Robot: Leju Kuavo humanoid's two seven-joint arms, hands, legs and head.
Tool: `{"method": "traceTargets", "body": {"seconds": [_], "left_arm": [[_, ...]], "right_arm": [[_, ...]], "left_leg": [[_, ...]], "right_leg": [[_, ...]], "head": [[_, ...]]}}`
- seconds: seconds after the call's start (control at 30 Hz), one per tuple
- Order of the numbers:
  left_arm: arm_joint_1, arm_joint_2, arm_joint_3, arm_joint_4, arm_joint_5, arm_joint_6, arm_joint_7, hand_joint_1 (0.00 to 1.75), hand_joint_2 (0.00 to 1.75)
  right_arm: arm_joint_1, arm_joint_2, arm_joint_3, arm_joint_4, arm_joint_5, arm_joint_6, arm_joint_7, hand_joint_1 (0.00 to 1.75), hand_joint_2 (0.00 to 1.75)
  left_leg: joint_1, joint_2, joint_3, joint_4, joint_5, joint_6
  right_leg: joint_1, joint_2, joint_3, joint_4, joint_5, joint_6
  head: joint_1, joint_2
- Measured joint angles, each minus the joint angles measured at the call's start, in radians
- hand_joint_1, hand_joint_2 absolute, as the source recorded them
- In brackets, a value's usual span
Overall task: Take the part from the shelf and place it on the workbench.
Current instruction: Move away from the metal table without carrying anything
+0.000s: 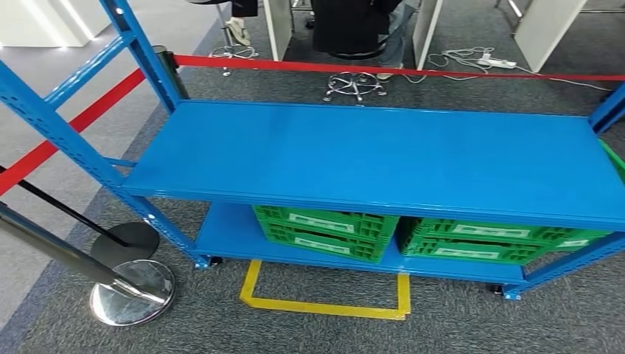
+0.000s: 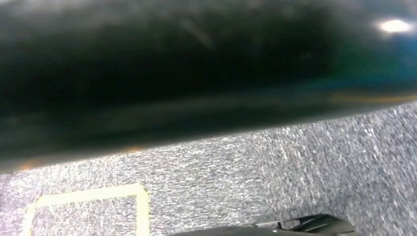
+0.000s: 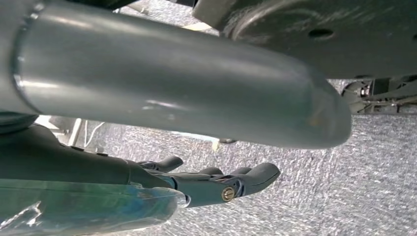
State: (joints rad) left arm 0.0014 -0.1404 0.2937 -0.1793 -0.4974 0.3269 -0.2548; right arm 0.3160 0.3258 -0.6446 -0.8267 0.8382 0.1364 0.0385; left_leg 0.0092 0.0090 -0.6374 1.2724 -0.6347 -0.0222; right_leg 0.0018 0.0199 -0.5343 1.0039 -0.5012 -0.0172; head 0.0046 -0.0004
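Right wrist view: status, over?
Right hand alongside clear-bagged item, grip unclear. Left hand blurred, state unclear. Blue shelf ahead, green crates on lower level.

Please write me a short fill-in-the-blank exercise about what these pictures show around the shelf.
1. The green crates sit on the ___ level of the blue shelf.
2. The tape rectangle on the carpet is ___.
3. The barrier belt stretched behind the shelf is ___.

Missing words: bottom; yellow; red
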Motion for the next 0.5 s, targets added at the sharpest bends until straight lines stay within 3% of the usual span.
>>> {"method": "traceTargets", "body": {"seconds": [0.03,0.1,0.13,0.2,0.27,0.33,0.43,0.47,0.5], "left_arm": [[0.000,0.000,0.000,0.000,0.000,0.000,0.000,0.00,0.00],[0.000,0.000,-0.001,0.000,0.000,0.000,0.000,0.00,0.00],[-0.002,0.000,-0.001,0.000,0.000,0.000,0.000,0.00,0.00],[-0.005,0.001,-0.001,0.000,0.000,0.000,0.000,0.00,0.87],[-0.006,0.000,-0.001,0.000,0.000,-0.002,0.000,0.00,1.75],[-0.005,0.001,-0.001,0.000,0.001,-0.004,0.000,0.00,1.75],[-0.005,0.001,-0.001,0.000,0.000,-0.008,0.000,0.00,1.75],[-0.004,0.001,-0.002,0.000,-0.002,-0.010,-0.001,0.00,1.75],[-0.002,0.001,-0.002,0.000,-0.005,-0.014,-0.004,0.00,1.75]], "right_arm": [[0.000,0.000,0.000,0.000,0.000,0.000,0.000,0.00,0.00],[0.000,0.000,0.000,0.000,-0.001,0.000,0.000,0.00,0.00],[0.000,0.000,0.000,0.000,-0.001,0.000,0.000,0.00,0.00],[0.000,0.000,0.000,0.000,-0.001,0.000,0.000,0.00,0.00],[0.001,0.000,0.000,0.000,0.001,-0.001,0.000,0.00,0.00],[0.002,0.000,0.000,-0.001,0.004,-0.003,0.001,0.00,0.00],[0.003,-0.001,0.000,-0.002,0.008,-0.006,0.003,0.00,0.00],[0.003,-0.001,0.000,-0.002,0.009,-0.008,0.004,0.00,0.44],[0.004,-0.001,0.000,-0.002,0.011,-0.011,0.006,0.00,0.87]], "left_leg": [[-0.001,-0.002,0.010,-0.028,0.029,0.005],[-0.005,-0.009,0.062,-0.150,0.104,0.021],[-0.007,-0.013,0.087,-0.208,0.127,0.029],[-0.012,-0.019,0.108,-0.264,0.139,0.036],[-0.011,-0.017,0.107,-0.274,0.142,0.039],[-0.007,-0.013,0.109,-0.285,0.150,0.047],[-0.006,-0.005,0.105,-0.290,0.154,0.053],[-0.006,-0.001,0.104,-0.289,0.154,0.053],[-0.006,0.002,0.104,-0.289,0.154,0.053]], "right_leg": [[0.002,0.008,0.001,0.000,0.000,0.000],[0.005,0.020,0.004,0.000,0.000,0.000],[0.007,0.024,0.004,0.001,-0.001,0.001],[0.008,0.028,-0.001,0.003,-0.001,0.008],[0.007,0.028,-0.007,0.002,0.000,0.018],[0.006,0.015,-0.023,0.030,-0.024,0.030],[-0.001,-0.007,-0.102,0.202,-0.122,0.046],[-0.003,-0.009,-0.126,0.257,-0.143,0.050],[-0.005,-0.010,-0.135,0.280,-0.145,0.053]], "head": [[0.000,0.000],[0.000,0.000],[0.000,0.000],[0.000,0.000],[0.000,0.000],[0.004,0.000],[0.009,0.000],[0.009,0.000],[0.009,0.000]]}}
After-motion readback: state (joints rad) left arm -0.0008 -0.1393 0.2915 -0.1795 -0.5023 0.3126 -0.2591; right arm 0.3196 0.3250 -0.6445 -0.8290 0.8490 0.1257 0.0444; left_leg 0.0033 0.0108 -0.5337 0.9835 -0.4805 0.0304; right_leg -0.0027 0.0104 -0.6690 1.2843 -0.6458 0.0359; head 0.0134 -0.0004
